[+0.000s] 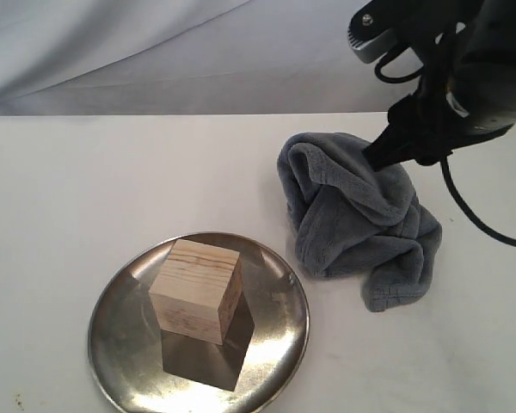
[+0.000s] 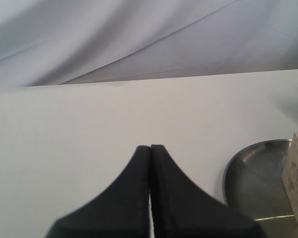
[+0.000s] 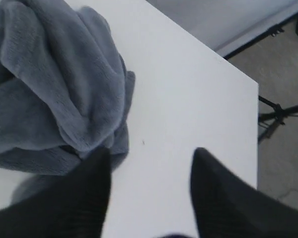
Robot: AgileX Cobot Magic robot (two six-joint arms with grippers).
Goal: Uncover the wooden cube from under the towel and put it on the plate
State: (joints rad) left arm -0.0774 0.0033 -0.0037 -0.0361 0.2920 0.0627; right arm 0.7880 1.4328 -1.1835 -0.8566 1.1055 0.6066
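My right jaws standing apart with nothing between them, one just beside the crumpled towel (image 3: 54, 89), my left jaws pressed shut above the bare white surface (image 2: 64, 148), wooden cube (image 1: 196, 291) sitting on the plate (image 1: 120, 344), towel heaped just beside the plate.

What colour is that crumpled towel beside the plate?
The towel is plain blue-grey, with no pattern. It shows best in the exterior view.
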